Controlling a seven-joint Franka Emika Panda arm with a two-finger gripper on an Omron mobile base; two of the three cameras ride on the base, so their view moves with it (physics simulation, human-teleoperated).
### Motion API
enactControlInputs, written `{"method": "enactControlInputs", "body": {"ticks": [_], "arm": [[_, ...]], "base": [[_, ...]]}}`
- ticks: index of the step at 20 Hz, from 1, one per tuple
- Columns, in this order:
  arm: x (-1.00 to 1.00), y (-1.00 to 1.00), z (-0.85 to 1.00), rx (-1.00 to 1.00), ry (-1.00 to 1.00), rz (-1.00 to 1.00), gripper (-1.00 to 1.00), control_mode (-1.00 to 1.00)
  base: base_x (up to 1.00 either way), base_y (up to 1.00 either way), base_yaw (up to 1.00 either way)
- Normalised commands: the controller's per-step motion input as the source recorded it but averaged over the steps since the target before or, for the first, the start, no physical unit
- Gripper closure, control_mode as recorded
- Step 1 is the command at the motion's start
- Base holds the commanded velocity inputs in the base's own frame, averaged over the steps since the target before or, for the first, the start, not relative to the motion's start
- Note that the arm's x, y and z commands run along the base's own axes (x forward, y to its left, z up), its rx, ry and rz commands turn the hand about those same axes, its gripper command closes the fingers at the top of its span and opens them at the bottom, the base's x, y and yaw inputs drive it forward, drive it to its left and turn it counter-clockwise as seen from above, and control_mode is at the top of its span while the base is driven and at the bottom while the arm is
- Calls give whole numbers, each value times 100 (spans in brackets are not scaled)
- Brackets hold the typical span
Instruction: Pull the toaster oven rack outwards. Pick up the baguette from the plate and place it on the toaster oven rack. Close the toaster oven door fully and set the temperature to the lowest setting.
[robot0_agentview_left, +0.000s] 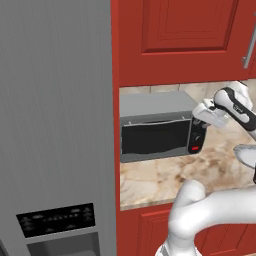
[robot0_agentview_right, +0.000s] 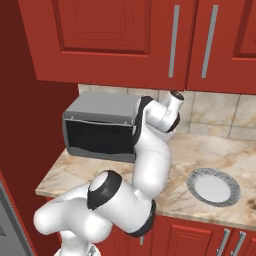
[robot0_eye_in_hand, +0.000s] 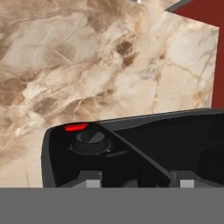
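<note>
The tall grey fridge (robot0_agentview_left: 55, 115) stands at the left, with red cabinets (robot0_agentview_right: 125, 37) above the marble counter (robot0_agentview_right: 200, 150). The oven (robot0_agentview_left: 152, 107) sits on that counter, just beside the fridge wall, against the tiled backsplash. Its dark glass door (robot0_agentview_left: 155, 137) looks shut or very nearly so, though a thin line along its top edge makes that hard to judge. The round grey-white plate (robot0_agentview_right: 213, 186) lies well apart to the right, near the counter's front edge. The gripper (robot0_agentview_left: 200, 120) is at the oven's black control panel (robot0_eye_in_hand: 78, 153), by the upper right corner. Its finger tips (robot0_eye_in_hand: 92, 183) stand apart, on either side of a panel edge, near a dark knob (robot0_eye_in_hand: 89, 139) and red button (robot0_eye_in_hand: 76, 127).
</note>
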Motion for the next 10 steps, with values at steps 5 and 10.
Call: {"method": "enactControlInputs", "body": {"ticks": [5, 10], "arm": [[0, -2, -46, -14, -94, 0, 100, -100], [9, 0, -48, -18, -69, 0, 100, -100]], "base": [[0, 0, 0], [0, 0, 0]]}}
